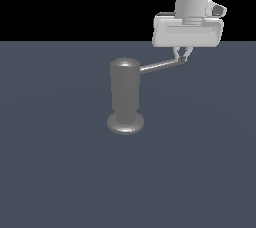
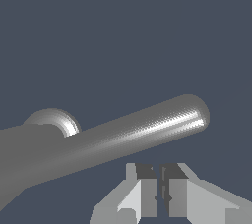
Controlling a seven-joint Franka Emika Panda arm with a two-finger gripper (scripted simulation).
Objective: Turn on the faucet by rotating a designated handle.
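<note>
The faucet [image 1: 125, 92] is a glossy grey upright cylinder on a round disc base, standing mid-floor in the exterior view. Its handle [image 1: 159, 65], a thin grey rod, sticks out from the top toward the exterior view's right. My white gripper [image 1: 182, 56] hangs directly over the rod's rounded end, fingertips down at it. In the wrist view the handle [image 2: 147, 129] runs across the picture beside the gripper [image 2: 160, 193]. Its fingers [image 2: 146, 188] are pressed nearly together with nothing between them. The faucet's base [image 2: 55, 118] peeks out behind the rod.
A flat dark blue-grey floor [image 1: 60, 172] lies under the faucet and spreads out on every side. Beyond its far edge there is only black background.
</note>
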